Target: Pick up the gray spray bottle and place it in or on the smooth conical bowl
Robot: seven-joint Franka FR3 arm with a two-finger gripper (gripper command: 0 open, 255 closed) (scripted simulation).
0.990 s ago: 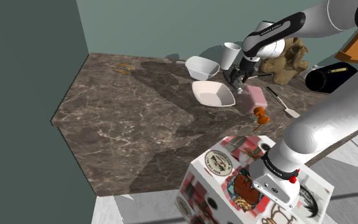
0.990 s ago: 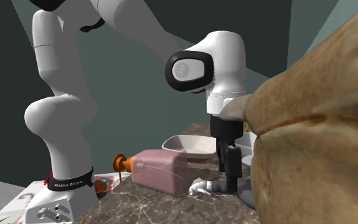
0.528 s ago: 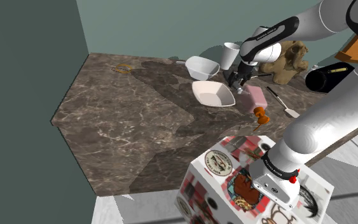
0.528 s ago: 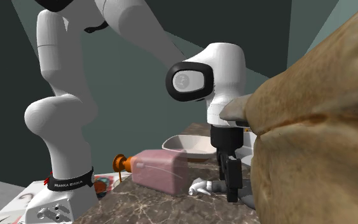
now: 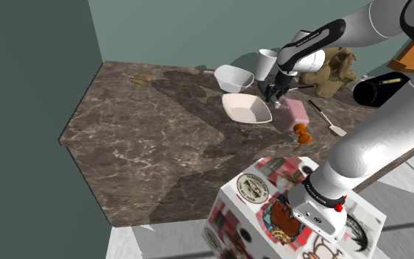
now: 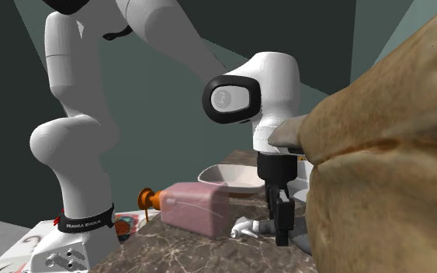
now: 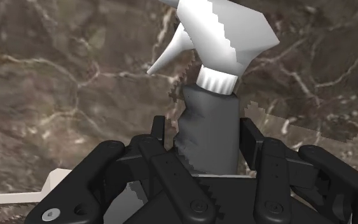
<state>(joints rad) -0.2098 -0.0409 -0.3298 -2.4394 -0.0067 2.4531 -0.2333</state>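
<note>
The claw [image 7: 206, 127] is open around the gray spray bottle [image 7: 212, 108]. The bottle lies on its side on the marbled surface [image 5: 161, 140], its dark body between the open fingers and its white trigger head [image 7: 219, 38] jutting out ahead of the claw.

The claw looks close to the neck rather than mid-body. The likeliest trouble is therefore the bottle pivoting once it is lifted: the hidden lower end could sag, or the body could slide out.

Crowding is the next risk. A pink bottle [image 5: 296, 110] sits just beside the claw on one side and the nearer bowl [image 5: 247, 108] just beside it on the other. A white cup [image 5: 265, 62] and a brown lumpy figure [image 5: 337, 70] are also near. A low sideways carry could knock any of them.

The drop itself may also fail. The bottle looks long against a shallow bowl, so it could tip over the rim or rock the bowl.

By count:
- one spray bottle
- two white bowls, the farther bowl [image 5: 233, 76] a little beyond the nearer one from the claw
- one cup
- one pink bottle
- one brown figure
- one spatula [image 5: 326, 118]
- one small orange-brown item [image 5: 302, 133]
- one black rounded item [image 5: 378, 88], well apart from the claw

With two bowls, choosing the wrong one is a real hazard, and I cannot tell which is the smooth conical one.
</note>
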